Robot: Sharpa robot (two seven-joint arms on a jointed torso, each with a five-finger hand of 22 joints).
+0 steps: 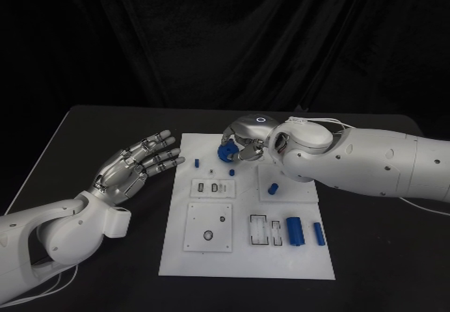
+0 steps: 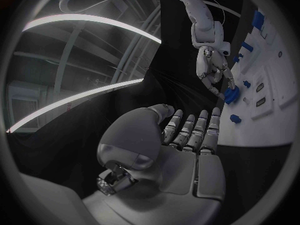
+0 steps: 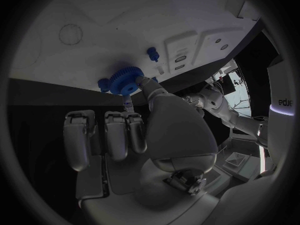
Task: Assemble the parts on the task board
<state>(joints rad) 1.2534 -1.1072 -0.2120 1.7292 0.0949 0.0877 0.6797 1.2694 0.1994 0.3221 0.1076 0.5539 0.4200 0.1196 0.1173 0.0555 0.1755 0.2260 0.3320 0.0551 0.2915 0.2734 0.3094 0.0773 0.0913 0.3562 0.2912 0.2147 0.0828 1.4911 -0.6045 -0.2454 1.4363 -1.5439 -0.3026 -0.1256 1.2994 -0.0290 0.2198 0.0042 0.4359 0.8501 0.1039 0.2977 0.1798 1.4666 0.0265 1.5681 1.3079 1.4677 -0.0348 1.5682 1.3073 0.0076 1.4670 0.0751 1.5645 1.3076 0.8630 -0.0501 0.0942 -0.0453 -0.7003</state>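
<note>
Your left arm [image 1: 56, 227] sits closest in the head view, coming in from the lower left, and its hand [image 1: 136, 166] is held above the table with fingers spread apart just beside the left edge of the white board [image 1: 201, 260]; it holds nothing. You can see the same open palm in the left wrist view [image 2: 187, 150].

Your right arm [image 1: 375, 166] reaches across from the right, with its hand [image 1: 246, 140] over the far edge of the board. That hand pinches a blue gear [image 1: 226, 151] between thumb and a finger; the right wrist view shows the toothed wheel [image 3: 122, 81] at the fingertips, close over the white surface. You cannot tell whether the gear touches the board.

On the board, two blue cylinders [image 1: 295, 230] lie near the right edge towards you, just beside an outlined slot. A small blue peg [image 1: 273, 189] stands near the middle right, and another small blue piece [image 1: 197, 163] sits by the far left corner.
</note>
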